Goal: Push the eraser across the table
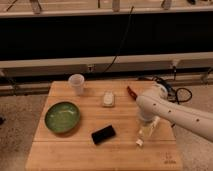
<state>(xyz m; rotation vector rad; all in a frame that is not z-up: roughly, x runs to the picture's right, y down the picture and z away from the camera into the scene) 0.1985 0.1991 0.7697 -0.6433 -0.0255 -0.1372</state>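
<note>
Fingers apart, the gripper (147, 122) hovers by the bottle (142, 139) and, sweeping toward the eraser (103, 134) at nine o'clock, could knock that bottle.

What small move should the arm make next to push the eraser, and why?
Probably slide the gripper left and low, toward the right end of the eraser. The gripper hangs over the right part of the table, beside the white bottle, apart from the eraser. The eraser lies untouched to its left, near the green bowl.
</note>
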